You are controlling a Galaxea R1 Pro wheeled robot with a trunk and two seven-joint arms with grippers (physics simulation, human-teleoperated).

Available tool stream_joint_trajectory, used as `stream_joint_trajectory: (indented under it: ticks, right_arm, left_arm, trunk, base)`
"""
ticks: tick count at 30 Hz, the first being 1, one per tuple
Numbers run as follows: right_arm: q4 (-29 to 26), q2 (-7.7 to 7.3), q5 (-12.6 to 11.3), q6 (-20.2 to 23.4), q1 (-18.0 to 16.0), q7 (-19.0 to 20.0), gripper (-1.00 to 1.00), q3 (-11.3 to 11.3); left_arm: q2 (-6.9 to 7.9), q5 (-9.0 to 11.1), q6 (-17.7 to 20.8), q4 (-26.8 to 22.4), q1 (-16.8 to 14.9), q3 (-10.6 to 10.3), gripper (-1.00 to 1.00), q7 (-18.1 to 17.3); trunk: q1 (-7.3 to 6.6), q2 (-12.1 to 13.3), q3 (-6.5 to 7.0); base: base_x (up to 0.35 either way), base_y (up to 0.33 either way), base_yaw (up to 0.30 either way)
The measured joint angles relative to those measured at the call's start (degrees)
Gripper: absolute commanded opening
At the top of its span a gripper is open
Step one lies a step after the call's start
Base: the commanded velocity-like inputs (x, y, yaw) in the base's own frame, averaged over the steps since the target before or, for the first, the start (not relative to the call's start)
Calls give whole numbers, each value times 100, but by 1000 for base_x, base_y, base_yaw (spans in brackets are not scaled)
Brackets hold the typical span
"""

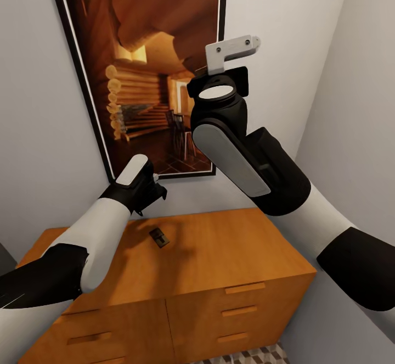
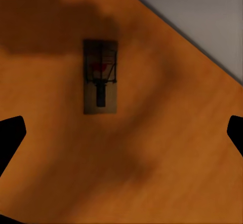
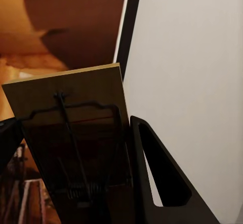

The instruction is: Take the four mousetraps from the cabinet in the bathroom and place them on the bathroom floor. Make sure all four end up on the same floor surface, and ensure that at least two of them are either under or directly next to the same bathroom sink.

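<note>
one mousetrap point(image 1: 159, 238) is seen lying flat on the bare top of the orange-brown wooden cabinet point(image 1: 230, 254), a small dark board, and in the left wrist view the same trap point(image 2: 100, 77) is shown as a dark brown rectangle with thin wire parts, a dark bar down its middle and a reddish patch near one end. the left gripper point(image 1: 147, 196) is held above the cabinet top, just behind that trap and apart from it; its two dark fingertips point(image 2: 11, 133) are spread wide at the edges of the wrist view, with nothing between them. the right gripper point(image 1: 219, 76) is raised high in front of the framed picture point(image 1: 142, 67) of a log interior on the grey wall point(image 1: 33, 133). in the right wrist view a second mousetrap point(image 3: 76, 133) is gripped between the dark fingers point(image 3: 157, 178), its pale wooden edge lit at the top, a wire bow, a straight wire arm and a coiled spring laid across its shadowed face. the cabinet's slot-handled drawers point(image 1: 241, 312) are all seen closed, so their contents cannot be told. a corner of the cube-patterned bathroom floor point(image 1: 258, 356) is visible below the cabinet.
</note>
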Motion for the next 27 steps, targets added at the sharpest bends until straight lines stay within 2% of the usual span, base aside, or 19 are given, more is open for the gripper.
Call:
stream_joint_trajectory:
  ticks: [27]
  right_arm:
    - [0,95,3,20,59,-47,-100,26]
  left_arm:
    - [39,3,37,7,0,0,100,-58]
  trunk:
    - [594,-1086,-487]
  base:
    - [0,0,0]
